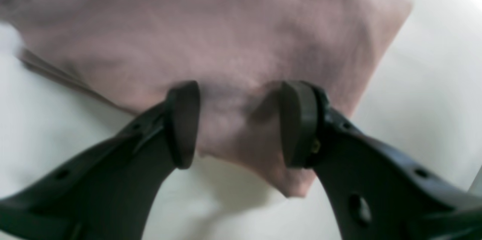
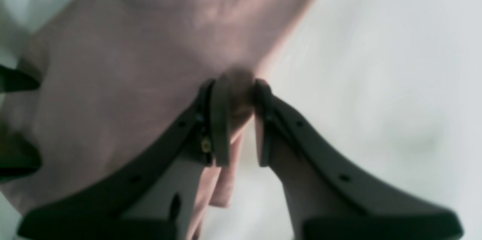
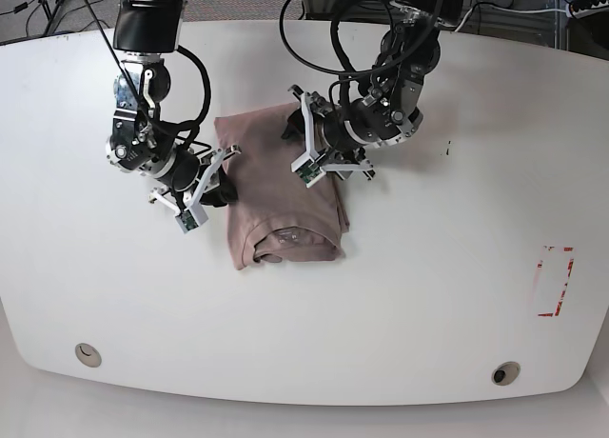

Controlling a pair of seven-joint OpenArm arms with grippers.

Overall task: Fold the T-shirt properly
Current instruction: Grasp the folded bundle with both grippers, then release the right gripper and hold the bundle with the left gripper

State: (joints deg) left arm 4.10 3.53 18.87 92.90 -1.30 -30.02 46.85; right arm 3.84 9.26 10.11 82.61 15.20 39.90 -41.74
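The T-shirt [image 3: 281, 195] lies as a narrow pink-brown folded strip in the middle of the white table, with its neckline end towards the front. My left gripper [image 3: 306, 150] is at the strip's far right edge. In the left wrist view the left gripper [image 1: 241, 123] is open, its pads [image 1: 182, 123] standing wide apart over the T-shirt [image 1: 226, 36], close to a cloth corner. My right gripper [image 3: 226, 174] is at the strip's left edge. In the right wrist view the right gripper [image 2: 237, 119] is shut on a pinch of the T-shirt [image 2: 131, 63].
The white table [image 3: 428, 295] has a red marked rectangle [image 3: 555, 281] at the right and two round holes [image 3: 88, 354] near its front edge. Black cables [image 3: 314, 29] loop above the arms at the back.
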